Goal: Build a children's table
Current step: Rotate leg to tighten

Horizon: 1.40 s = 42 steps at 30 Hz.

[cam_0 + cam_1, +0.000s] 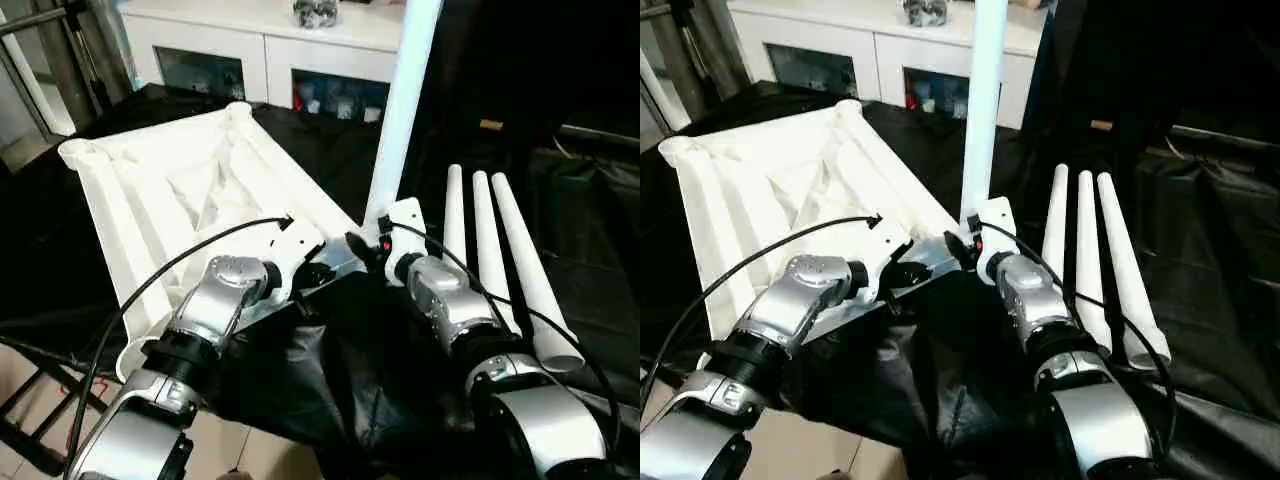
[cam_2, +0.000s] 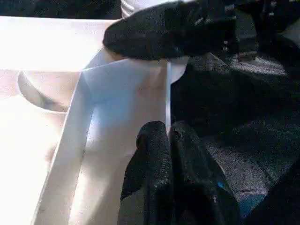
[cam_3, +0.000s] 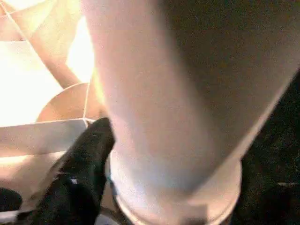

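While right claw [image 1: 372, 243] grips upright leg [image 1: 404, 105], tabletop [image 1: 150, 190] inverted, 3 legs [image 1: 495, 260] beside.

crowded near corner, open cloth beyond

the tabletop [image 1: 190, 190] lies underside up, ribs and raised rim breaking its surface. at its near right corner an upright leg [image 1: 405, 110] stands, with the right gripper [image 1: 372, 240] closed around its base and the left gripper [image 2: 161, 140] pinched on the thin rim just beside; little room between them. three spare legs [image 1: 500, 260] lie side by side to the right, blocking that strip. dark cloth [image 1: 580, 230] past them is open. a white cabinet [image 1: 270, 40] closes the far side.
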Available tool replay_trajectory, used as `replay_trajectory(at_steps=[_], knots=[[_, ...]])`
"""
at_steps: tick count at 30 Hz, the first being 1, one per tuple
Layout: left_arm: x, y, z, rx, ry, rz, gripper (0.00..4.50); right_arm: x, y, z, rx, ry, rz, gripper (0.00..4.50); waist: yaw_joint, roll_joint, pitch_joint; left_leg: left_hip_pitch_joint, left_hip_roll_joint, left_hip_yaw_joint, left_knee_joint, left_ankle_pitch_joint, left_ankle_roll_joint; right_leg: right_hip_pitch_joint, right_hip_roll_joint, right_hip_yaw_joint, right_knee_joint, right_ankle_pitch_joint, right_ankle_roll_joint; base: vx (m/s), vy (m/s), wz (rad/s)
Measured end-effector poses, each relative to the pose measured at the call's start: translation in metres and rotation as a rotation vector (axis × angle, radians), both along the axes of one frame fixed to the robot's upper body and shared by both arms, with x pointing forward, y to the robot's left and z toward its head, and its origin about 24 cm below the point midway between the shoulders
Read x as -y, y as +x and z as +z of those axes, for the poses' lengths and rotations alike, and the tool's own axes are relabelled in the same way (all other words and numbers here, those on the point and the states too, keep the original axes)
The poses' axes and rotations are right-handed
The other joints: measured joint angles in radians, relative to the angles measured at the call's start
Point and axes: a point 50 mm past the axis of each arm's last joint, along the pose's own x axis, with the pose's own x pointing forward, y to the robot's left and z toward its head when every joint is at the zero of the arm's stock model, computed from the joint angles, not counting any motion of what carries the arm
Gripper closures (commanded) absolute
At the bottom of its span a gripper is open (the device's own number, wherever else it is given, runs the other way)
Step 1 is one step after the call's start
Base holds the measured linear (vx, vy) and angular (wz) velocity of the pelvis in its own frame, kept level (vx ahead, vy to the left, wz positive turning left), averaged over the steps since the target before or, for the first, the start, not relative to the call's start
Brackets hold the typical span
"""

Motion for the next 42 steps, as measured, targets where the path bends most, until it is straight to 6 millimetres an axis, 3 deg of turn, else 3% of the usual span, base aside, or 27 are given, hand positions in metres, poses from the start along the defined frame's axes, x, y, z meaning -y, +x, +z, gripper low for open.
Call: replay_trajectory(at_steps=[2,6,13,25,32,36,42], knots=[[-0.003,-0.001,0.0,0.003,0.003,-0.013,4.5,0.0,-0.001,0.0,0.009,-0.002,0.028,0.65,-0.001,0.0,0.0,-0.001,0.0,0.0,0.0,0.0,0.0,0.0,0.0,0.0,0.0,0.0,0.0,0.0,0.0,0.0],[-0.014,-0.004,0.001,0.008,0.009,-0.047,4.5,0.003,-0.004,0.001,0.022,0.018,0.163,0.65,-0.008,-0.001,0.0,-0.001,0.0,0.0,-0.001,0.0,0.0,-0.001,0.0,0.0,0.0,0.0,0.0,0.0,0.0,0.0],[-0.039,-0.021,0.004,-0.033,0.0,-0.235,4.5,0.019,-0.024,0.002,0.022,0.055,0.526,0.65,-0.003,-0.002,0.001,-0.002,0.001,0.0,-0.001,0.001,0.005,-0.002,0.0,-0.001,-0.001,-0.001,-0.001,0.0,0.0,0.0],[-0.054,-0.034,0.007,-0.098,0.007,-0.371,4.5,0.026,-0.041,0.005,-0.044,0.091,0.765,1.62,0.022,-0.004,0.002,-0.001,0.001,0.0,0.001,0.0,0.003,-0.002,0.0,-0.001,-0.001,-0.001,-0.001,0.0,0.0,0.0],[-0.051,-0.032,0.004,-0.082,0.003,-0.33,4.5,0.022,-0.039,0.003,-0.039,0.09,0.695,1.71,0.018,-0.004,0.002,-0.001,0.001,0.0,0.001,0.0,0.002,-0.002,0.0,-0.001,0.0,-0.001,-0.001,0.0,0.0,0.0],[-0.038,-0.018,0.001,-0.03,0.003,-0.185,4.5,0.012,-0.019,0.001,-0.015,0.05,0.403,1.72,0.003,-0.005,0.002,0.0,0.001,0.0,0.001,0.003,-0.001,0.0,0.0,0.0,0.001,0.002,0.0,0.0,0.0,0.0],[-0.006,-0.001,0.001,-0.006,-0.006,-0.028,4.5,0.007,0.0,0.003,-0.015,0.042,0.059,1.73,-0.002,-0.004,0.002,0.0,0.0,0.0,0.0,0.005,-0.001,-0.001,0.0,0.0,0.001,0.002,0.0,0.0,0.0,0.0]])
